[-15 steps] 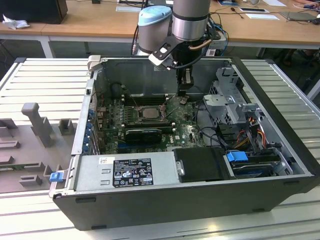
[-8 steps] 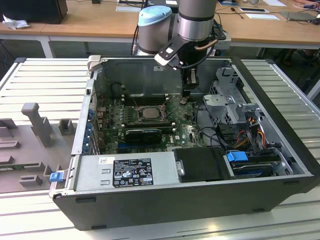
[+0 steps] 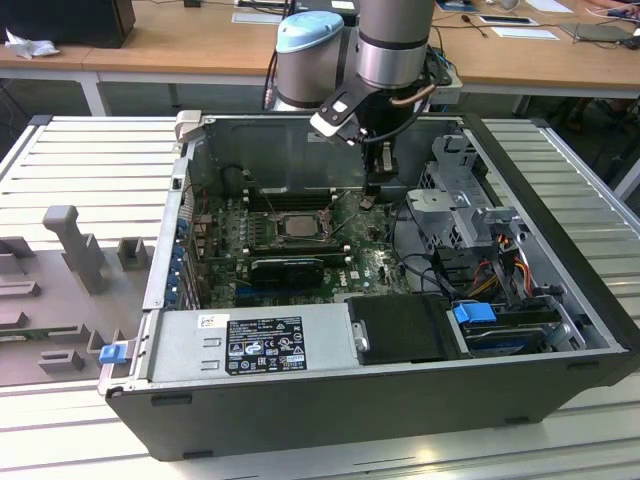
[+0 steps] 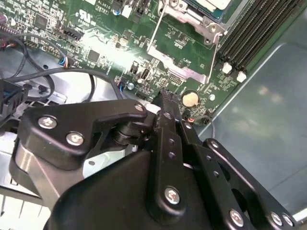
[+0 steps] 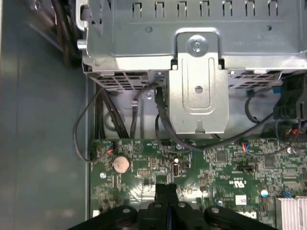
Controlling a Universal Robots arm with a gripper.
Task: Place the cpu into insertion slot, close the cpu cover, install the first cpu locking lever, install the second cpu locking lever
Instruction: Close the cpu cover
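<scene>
- Black cables [image 5: 84,125] and a metal drive cage [image 5: 196,91] stand just beside the green board [image 5: 230,167]. A coin battery [image 5: 121,164] lies near the fingertips.
- The cpu [image 3: 297,225] sits in the insertion slot [image 3: 268,228]. The cpu cover [image 4: 180,73] seems swung open beside it.
- The gripper [image 3: 368,200] hangs straight down over the board, to the exterior view's right of the slot. Its fingers [image 5: 161,191] are pressed together and pinch nothing.
</scene>
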